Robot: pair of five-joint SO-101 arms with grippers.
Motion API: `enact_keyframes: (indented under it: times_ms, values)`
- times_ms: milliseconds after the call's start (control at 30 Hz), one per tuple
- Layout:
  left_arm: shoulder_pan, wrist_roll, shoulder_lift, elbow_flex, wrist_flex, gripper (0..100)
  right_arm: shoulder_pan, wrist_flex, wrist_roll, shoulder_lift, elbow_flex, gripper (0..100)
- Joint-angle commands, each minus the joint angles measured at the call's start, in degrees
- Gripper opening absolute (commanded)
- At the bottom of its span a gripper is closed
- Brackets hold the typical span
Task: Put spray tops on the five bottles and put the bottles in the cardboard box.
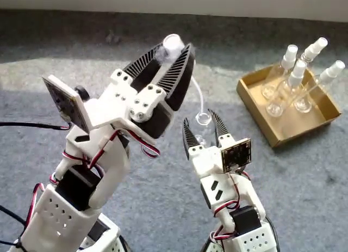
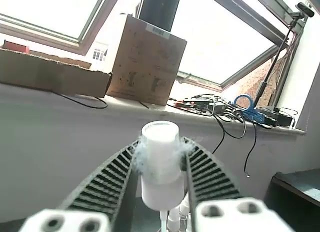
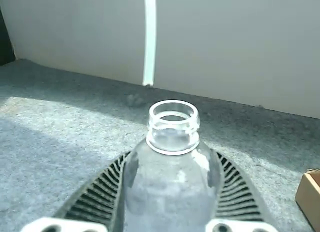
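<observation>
**Spray top held over the open bottle**

In the upper centre of the high view, the left gripper (image 1: 175, 51) is clenched on a white spray top (image 2: 160, 162). Its tube (image 3: 149, 36) hangs just above the open neck of the bottle (image 3: 172, 157), not touching it. The right gripper (image 1: 202, 124) grasps that bottle. At the right, four capped bottles (image 1: 288, 80) stand in the cardboard box (image 1: 254, 113).

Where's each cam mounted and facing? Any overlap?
High view: off the arms, looking down over the table; shows left gripper, right gripper, cardboard box.
Left wrist view: on left wrist, looking along its fingers at a window; spray top clamped.
Right wrist view: on right wrist, looking across the table; its fingers hold the bottle.
Shared: high and right wrist views both show tube over bottle.
</observation>
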Motion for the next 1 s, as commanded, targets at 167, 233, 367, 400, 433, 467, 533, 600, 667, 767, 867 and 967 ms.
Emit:
enact_keyframes:
  times_ms: [167, 233, 367, 400, 433, 467, 533, 600, 667, 767, 867, 967]
  values:
    - [4.7, -10.5, 4.6, -1.0, -5.5, 0, -0.4, 1.0, -0.2, -0.4, 6.8, 13.2]
    - [4.7, -10.5, 6.0, -0.9, -5.5, 0, -0.4, 1.0, -0.3, -0.4, 6.8, 13.2]
    - [5.8, -10.5, 5.4, -0.9, -5.4, 0, -0.4, 1.0, -0.3, -0.4, 6.8, 13.2]
    - [5.8, -10.5, 5.3, -0.7, -5.4, 0, -0.4, 1.0, -0.3, -0.4, 6.8, 13.2]
    - [6.1, -10.5, 5.0, 0.0, -5.4, 0, -0.4, 1.0, -0.3, -0.4, 6.8, 13.2]
    - [6.4, -10.5, 4.9, 0.9, -5.4, 0, -0.4, 1.0, -0.3, -0.4, 6.8, 13.2]
    - [7.1, -10.5, 4.4, 2.6, -5.4, 0, -0.4, 1.0, -0.3, -0.4, 6.8, 13.2]
    - [7.3, -10.5, 3.3, 4.6, -5.4, 0, -0.4, 1.0, -0.3, -0.4, 6.8, 13.2]
    - [7.3, -10.6, 1.9, 6.7, -5.4, 0, -0.4, 1.0, -0.3, -0.4, 6.8, 13.2]
    - [7.0, -10.7, -0.6, 10.4, -5.4, 0, -0.4, 1.0, -0.3, -0.4, 6.8, 13.2]
    - [7.3, -10.8, -3.3, 14.9, -5.4, 0, -0.4, 1.0, -0.4, -0.4, 6.8, 13.2]
    - [7.3, -10.8, -5.1, 19.4, -5.5, 0, -0.4, 1.0, -0.4, -0.4, 6.8, 13.2]
